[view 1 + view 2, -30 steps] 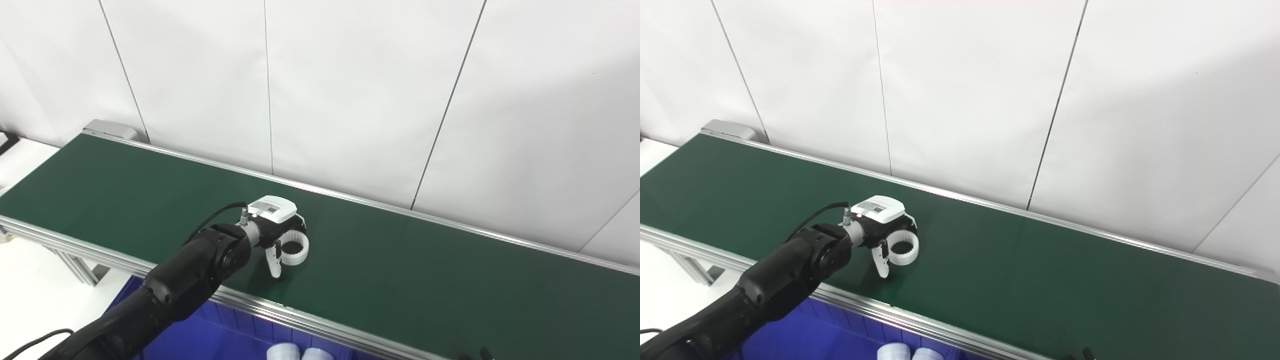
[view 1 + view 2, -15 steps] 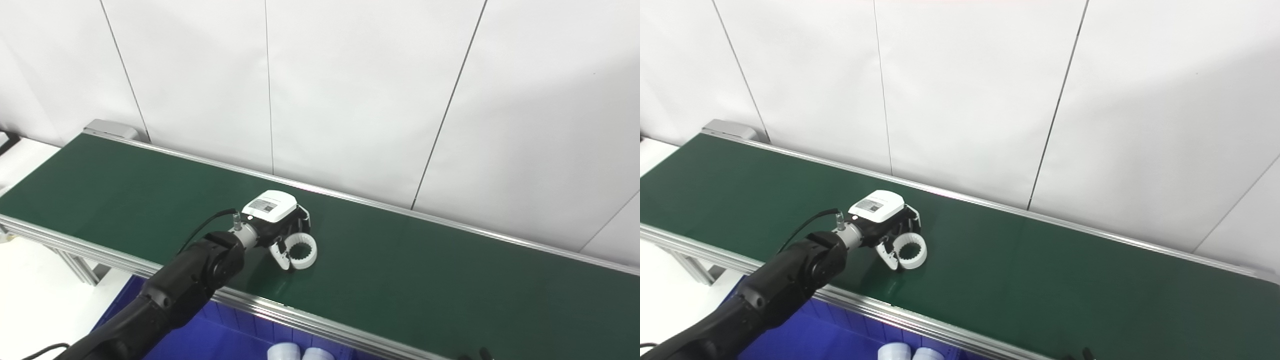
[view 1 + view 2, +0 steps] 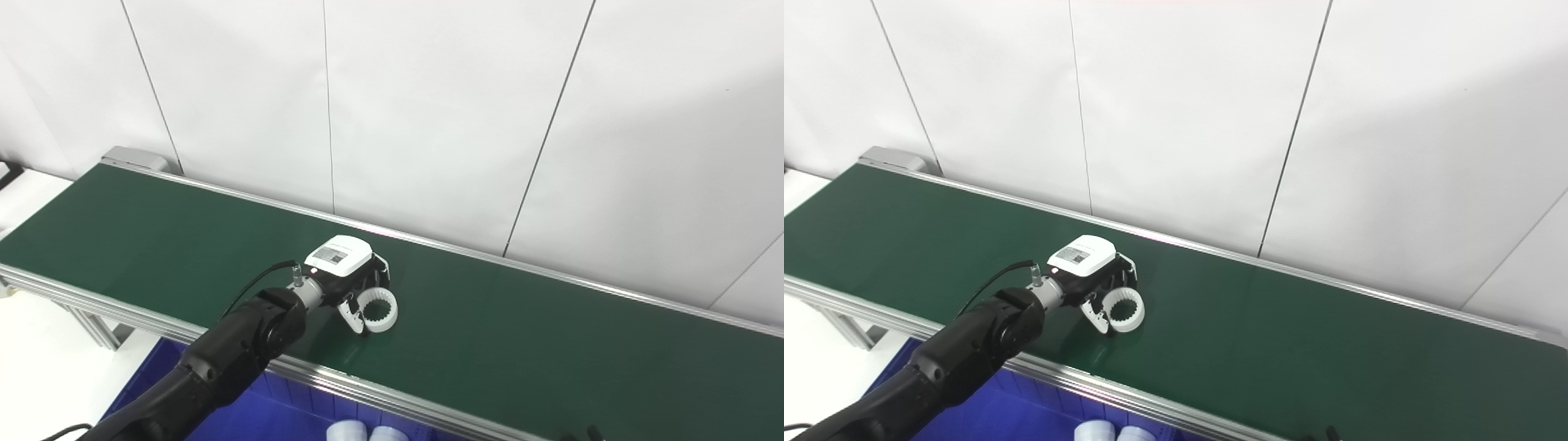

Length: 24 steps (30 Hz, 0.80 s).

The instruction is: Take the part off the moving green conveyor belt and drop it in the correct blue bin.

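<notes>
White ring (image 3: 378, 310) has ridden further along the belt (image 3: 551, 343), and the left hand (image 3: 352, 283) follows. Fingers (image 3: 351, 312) curl partly around it, grip now closed, so the lift can come next.

White panelled wall (image 3: 429, 110) with thin dark seams; evenly lit.

On the white cover on the back of my left robot hand (image 3: 346, 269) I see a small label (image 3: 334, 255) with dark print and a square code. The print is too small, so I cannot read any word or number on it. I find no other readable text anywhere in both views.
</notes>
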Each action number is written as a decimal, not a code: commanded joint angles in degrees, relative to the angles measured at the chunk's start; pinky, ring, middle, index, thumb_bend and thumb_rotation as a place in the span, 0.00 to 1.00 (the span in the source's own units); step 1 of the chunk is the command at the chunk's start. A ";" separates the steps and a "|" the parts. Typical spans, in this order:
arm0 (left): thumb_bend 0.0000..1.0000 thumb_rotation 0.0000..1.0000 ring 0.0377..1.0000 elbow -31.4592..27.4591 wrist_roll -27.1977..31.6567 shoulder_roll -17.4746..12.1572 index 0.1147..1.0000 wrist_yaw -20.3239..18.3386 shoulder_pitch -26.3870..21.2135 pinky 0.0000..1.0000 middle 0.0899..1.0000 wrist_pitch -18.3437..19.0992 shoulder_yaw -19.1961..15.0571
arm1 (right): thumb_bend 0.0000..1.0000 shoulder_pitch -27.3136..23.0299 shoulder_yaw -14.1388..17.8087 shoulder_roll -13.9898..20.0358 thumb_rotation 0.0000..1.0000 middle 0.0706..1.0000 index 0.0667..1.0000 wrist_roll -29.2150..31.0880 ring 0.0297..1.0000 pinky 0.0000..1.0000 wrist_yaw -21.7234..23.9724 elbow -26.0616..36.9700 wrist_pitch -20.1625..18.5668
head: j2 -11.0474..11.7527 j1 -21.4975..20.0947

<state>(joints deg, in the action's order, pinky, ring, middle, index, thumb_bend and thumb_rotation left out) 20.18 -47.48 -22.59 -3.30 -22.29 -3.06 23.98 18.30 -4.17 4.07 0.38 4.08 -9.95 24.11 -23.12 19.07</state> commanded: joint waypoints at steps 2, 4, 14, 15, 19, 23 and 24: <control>0.50 0.00 0.45 -3.51 1.40 -0.92 0.41 0.47 -0.83 0.46 0.44 -0.47 -1.69 | 0.08 -0.48 0.03 -0.04 1.00 0.88 1.00 -0.16 0.86 0.82 0.33 1.05 2.80 | 0.11 -0.13; 0.50 0.00 0.44 -5.26 2.21 -1.03 0.41 -0.42 -0.32 0.42 0.45 0.17 -2.40 | 0.09 -0.58 0.03 -0.04 1.00 0.88 1.00 -0.08 0.86 0.82 0.42 0.90 2.80 | 0.24 -0.30; 0.50 0.00 0.43 -16.02 8.13 -1.51 0.40 -5.17 3.24 0.42 0.47 1.70 -8.00 | 0.07 -1.20 0.02 -0.25 1.00 0.89 1.00 0.65 0.85 0.84 1.10 0.14 2.81 | 0.69 -1.29; 0.50 0.00 0.42 -16.90 8.33 -1.50 0.41 -5.55 3.57 0.40 0.47 2.04 -8.42 | 0.06 -1.28 0.12 -0.30 1.00 0.89 1.00 1.03 0.85 0.85 1.43 -0.01 2.81 | 0.69 -1.29; 0.50 0.00 0.40 -22.54 9.48 -1.33 0.43 -7.60 5.80 0.38 0.44 5.30 -10.67 | 0.05 -1.87 0.13 0.00 1.00 0.88 1.00 0.32 0.84 0.82 1.14 -1.02 2.81 | 0.94 -1.60; 0.50 0.00 0.39 -27.32 11.01 -1.16 0.44 -8.48 8.00 0.38 0.43 6.37 -12.68 | 0.06 -2.27 0.34 0.20 1.00 0.88 1.00 0.65 0.84 0.82 1.60 -1.57 2.79 | 0.87 -1.82; 0.50 0.00 0.39 -28.38 11.32 -1.07 0.44 -8.48 8.53 0.37 0.42 6.42 -13.11 | 0.06 -2.32 0.42 0.18 1.00 0.88 1.00 0.82 0.84 0.81 1.72 -1.65 2.80 | 0.86 -1.83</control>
<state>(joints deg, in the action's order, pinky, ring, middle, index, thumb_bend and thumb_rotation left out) -5.77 -36.99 -22.90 -12.19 -12.94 3.09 12.05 16.66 -3.43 4.56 1.23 4.38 -11.94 25.02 -22.24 17.23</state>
